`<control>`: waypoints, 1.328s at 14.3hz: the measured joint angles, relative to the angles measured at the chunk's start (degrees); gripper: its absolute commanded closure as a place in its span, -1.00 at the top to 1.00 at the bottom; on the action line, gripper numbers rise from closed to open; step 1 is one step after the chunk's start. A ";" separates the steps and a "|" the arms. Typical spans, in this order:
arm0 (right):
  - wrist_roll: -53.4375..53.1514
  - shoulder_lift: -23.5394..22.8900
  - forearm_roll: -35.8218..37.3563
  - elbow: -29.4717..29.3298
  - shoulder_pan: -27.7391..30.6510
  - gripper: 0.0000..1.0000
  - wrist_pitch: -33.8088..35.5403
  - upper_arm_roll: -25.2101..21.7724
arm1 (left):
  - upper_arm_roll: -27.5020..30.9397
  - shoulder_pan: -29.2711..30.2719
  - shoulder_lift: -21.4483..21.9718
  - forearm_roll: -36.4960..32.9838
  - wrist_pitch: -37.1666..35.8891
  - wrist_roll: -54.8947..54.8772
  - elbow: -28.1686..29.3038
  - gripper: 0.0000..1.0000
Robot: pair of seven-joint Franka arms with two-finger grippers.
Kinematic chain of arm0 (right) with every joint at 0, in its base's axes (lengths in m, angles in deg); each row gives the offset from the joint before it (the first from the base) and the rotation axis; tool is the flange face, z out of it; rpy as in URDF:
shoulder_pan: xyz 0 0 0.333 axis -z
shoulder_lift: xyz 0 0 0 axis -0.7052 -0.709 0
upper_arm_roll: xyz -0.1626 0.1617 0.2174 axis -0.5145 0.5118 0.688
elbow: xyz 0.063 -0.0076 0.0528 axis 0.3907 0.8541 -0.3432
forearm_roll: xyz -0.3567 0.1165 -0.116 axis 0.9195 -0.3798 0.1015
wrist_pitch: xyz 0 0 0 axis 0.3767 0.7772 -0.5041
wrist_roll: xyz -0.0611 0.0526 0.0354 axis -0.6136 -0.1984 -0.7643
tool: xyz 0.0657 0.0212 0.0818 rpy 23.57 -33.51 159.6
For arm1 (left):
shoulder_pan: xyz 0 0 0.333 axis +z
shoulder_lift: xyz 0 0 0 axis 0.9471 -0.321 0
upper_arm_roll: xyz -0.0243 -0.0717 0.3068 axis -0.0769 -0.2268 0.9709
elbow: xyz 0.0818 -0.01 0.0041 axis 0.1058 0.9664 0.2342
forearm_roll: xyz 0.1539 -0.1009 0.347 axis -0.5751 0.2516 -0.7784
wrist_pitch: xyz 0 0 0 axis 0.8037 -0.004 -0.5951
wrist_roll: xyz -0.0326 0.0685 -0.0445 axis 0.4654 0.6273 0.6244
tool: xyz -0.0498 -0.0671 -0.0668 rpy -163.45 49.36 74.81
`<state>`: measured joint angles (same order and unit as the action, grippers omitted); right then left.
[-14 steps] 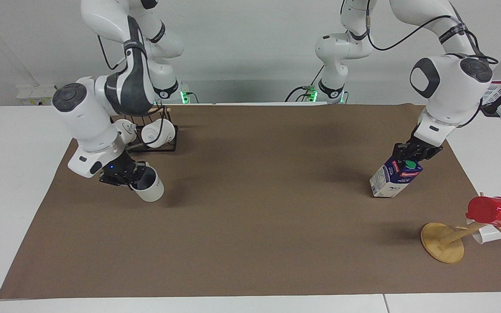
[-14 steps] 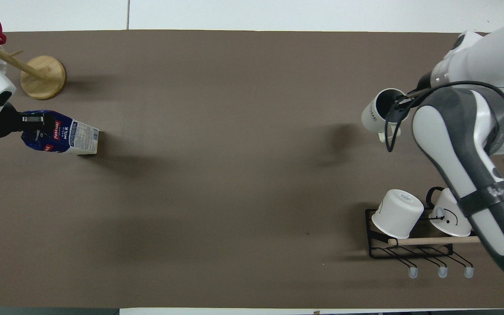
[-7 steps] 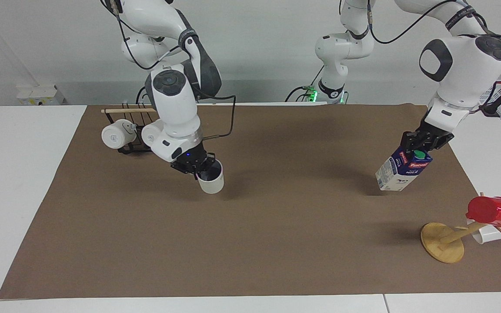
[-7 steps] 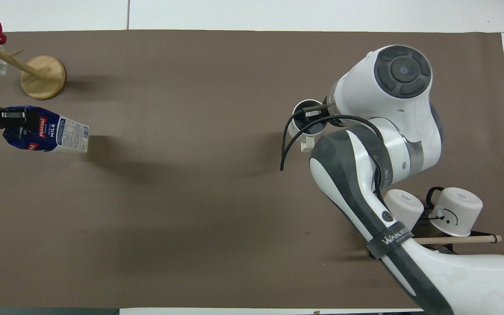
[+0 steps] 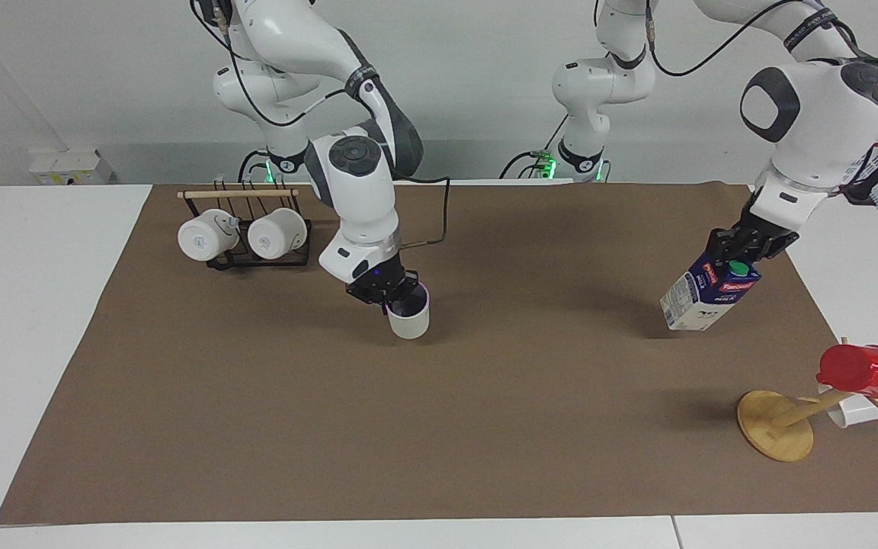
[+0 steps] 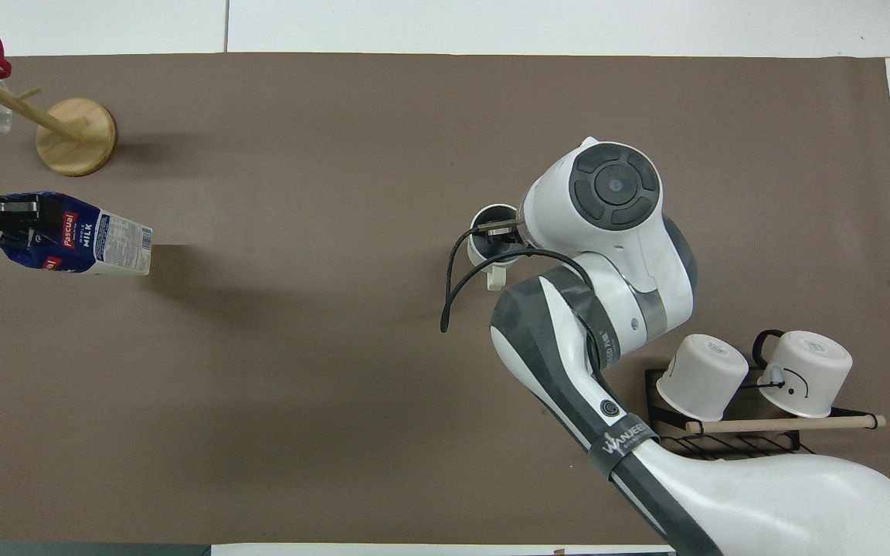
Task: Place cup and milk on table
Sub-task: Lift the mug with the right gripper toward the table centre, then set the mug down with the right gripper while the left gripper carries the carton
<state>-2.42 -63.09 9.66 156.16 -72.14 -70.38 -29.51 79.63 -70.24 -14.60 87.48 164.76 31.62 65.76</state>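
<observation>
My right gripper (image 5: 392, 293) is shut on the rim of the cup (image 5: 409, 319), a light grey-white mug with a dark inside. It holds the cup upright, at or just above the middle of the brown mat on the table (image 5: 485, 427). In the overhead view the cup (image 6: 486, 239) shows beside the right wrist. My left gripper (image 5: 737, 255) is shut on the top of the milk (image 5: 703, 302), a blue and white carton with a green cap. It hangs tilted low over the mat at the left arm's end, and it also shows in the overhead view (image 6: 91, 245).
A black wire rack (image 5: 256, 259) with two white mugs stands near the right arm's base. A wooden mug tree (image 5: 776, 424) with a red cup (image 5: 863, 371) and a white cup stands at the left arm's end, farther from the robots than the milk.
My right arm has carried the cup from beside the rack to the middle of the mat and turned it upright. My left gripper has shifted the tilted milk slightly toward the left arm's end.
</observation>
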 measured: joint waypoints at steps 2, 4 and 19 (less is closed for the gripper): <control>-0.02 -0.36 0.00 1.53 -0.20 -1.00 -2.86 0.00 | -0.01 0.00 0.00 0.00 -0.01 0.00 0.00 -1.00; -0.02 -0.58 0.61 3.88 -0.37 -1.00 -6.28 0.00 | -0.10 -0.03 0.00 0.00 -0.01 0.00 -0.01 -1.00; -0.02 4.36 2.25 2.23 4.71 1.00 -0.54 -0.95 | -1.52 -26.05 -4.03 -2.79 3.95 34.97 -1.01 -1.00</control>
<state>-2.44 -58.73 11.90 158.39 -67.43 -70.92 -30.46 78.10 -96.30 -18.63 84.70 168.71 66.58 64.75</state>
